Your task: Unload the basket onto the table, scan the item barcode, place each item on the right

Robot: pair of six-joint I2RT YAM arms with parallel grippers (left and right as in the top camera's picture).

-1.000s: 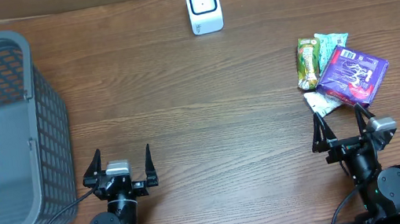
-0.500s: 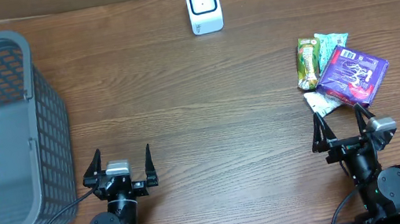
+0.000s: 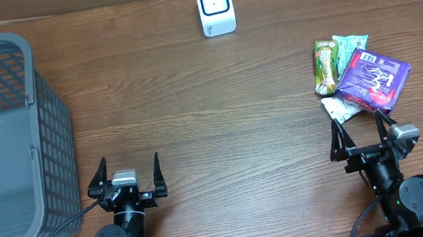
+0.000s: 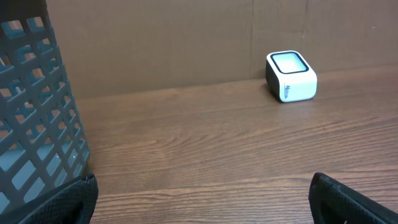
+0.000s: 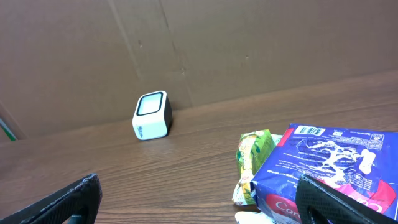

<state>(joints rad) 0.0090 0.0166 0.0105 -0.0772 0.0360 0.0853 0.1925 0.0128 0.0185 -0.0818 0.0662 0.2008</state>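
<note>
While L hand (image 3: 129, 166) & R hand (image 3: 357, 127) gape empty, purple pack (image 3: 372, 79) lies nr R.

purple package (image 5: 329, 155), near the counter's (image 5: 186, 174) right edge: white barcode panel along its top, digits too small to read; white script at its lower left seems to begin "ca", the rest cut off. white scanner (image 5: 151, 116), by the far edge: small side print, illegible. green packet (image 5: 252, 152): print illegible.
</note>
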